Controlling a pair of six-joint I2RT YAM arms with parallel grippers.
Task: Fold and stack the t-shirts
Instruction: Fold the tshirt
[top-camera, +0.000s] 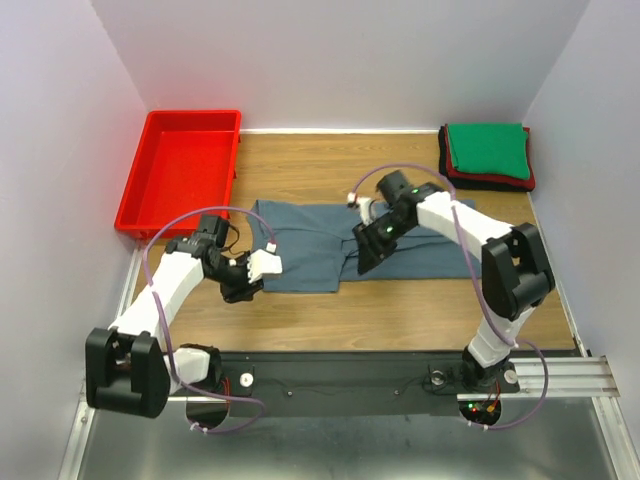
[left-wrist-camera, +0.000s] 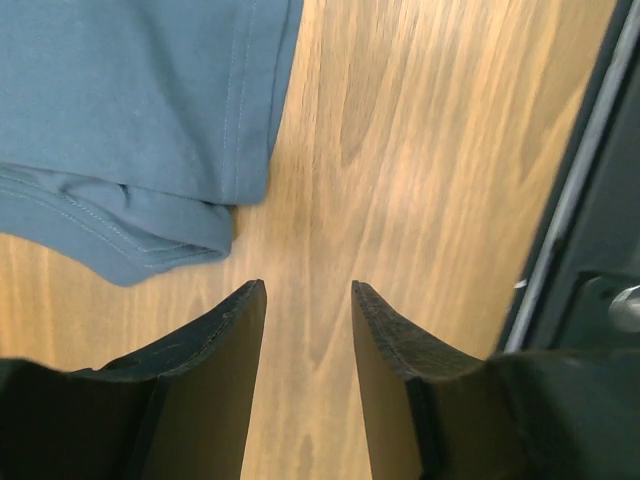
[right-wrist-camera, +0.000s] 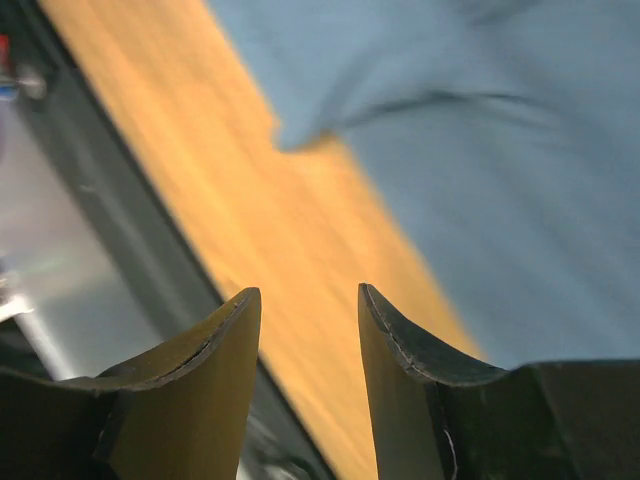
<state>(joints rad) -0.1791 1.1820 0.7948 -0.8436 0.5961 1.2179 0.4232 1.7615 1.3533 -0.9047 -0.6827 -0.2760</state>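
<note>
My left hand (left-wrist-camera: 308, 290) is spread and empty over bare bench (top-camera: 400, 310), just off the near left corner of the blue shirt (top-camera: 300, 250). My right hand (right-wrist-camera: 310, 295) is spread too, with nothing between its fingers, hovering at the shirt's near edge around its middle. The shirt lies mid-bench as a long band, its left end doubled over, so I judge it only partly folded. At the far right corner sits a neat pile (top-camera: 487, 150), green on top with red and black showing beneath, and those look finished. What remains is to fold this band shorter and carry it onto the pile. The tray (top-camera: 130, 215) sits at the far left corner.
</note>
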